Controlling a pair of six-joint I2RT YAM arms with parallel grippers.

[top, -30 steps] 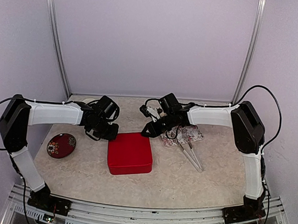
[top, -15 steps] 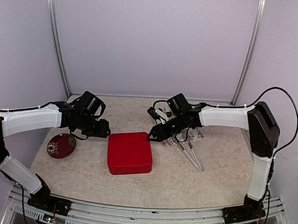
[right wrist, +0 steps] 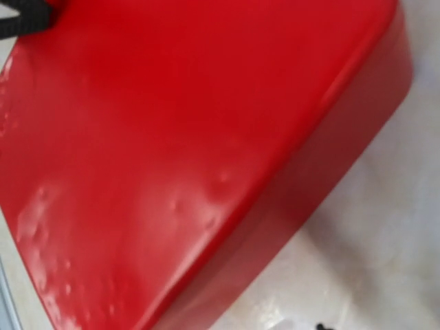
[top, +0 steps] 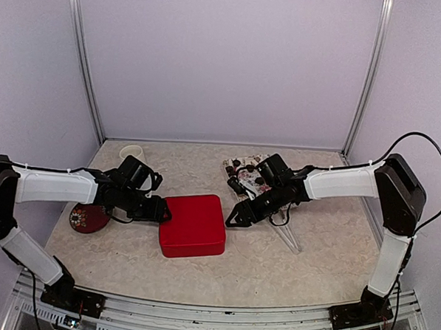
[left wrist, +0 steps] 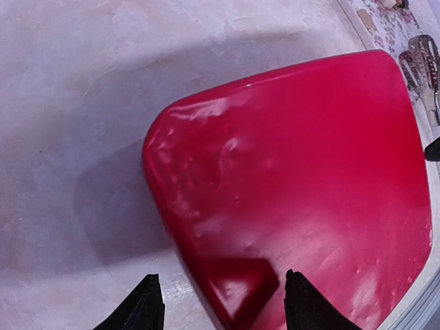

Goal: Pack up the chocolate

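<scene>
The chocolate (top: 244, 168) shows as small dark pieces on a flowered sheet at the back, right of centre. A red box (top: 193, 224) with its lid on lies in the middle. My left gripper (top: 161, 212) is low at the box's left edge. In the left wrist view it (left wrist: 223, 306) stands open, its black fingertips (left wrist: 148, 306) either side of a corner of the red box (left wrist: 295, 172). My right gripper (top: 236, 216) is at the box's right edge. The right wrist view is filled by the box (right wrist: 172, 137), with one fingertip (right wrist: 320, 326) well off centre, so the jaws stand apart.
A dark red oval dish (top: 87, 219) lies at the left, partly under my left arm. A white paper cup (top: 131, 152) stands at the back left. Metal tongs (top: 289, 235) lie right of the box, under my right arm.
Both arms have come forward from the back of the table. Their grippers have ended up at the left and right edges of the red box.
</scene>
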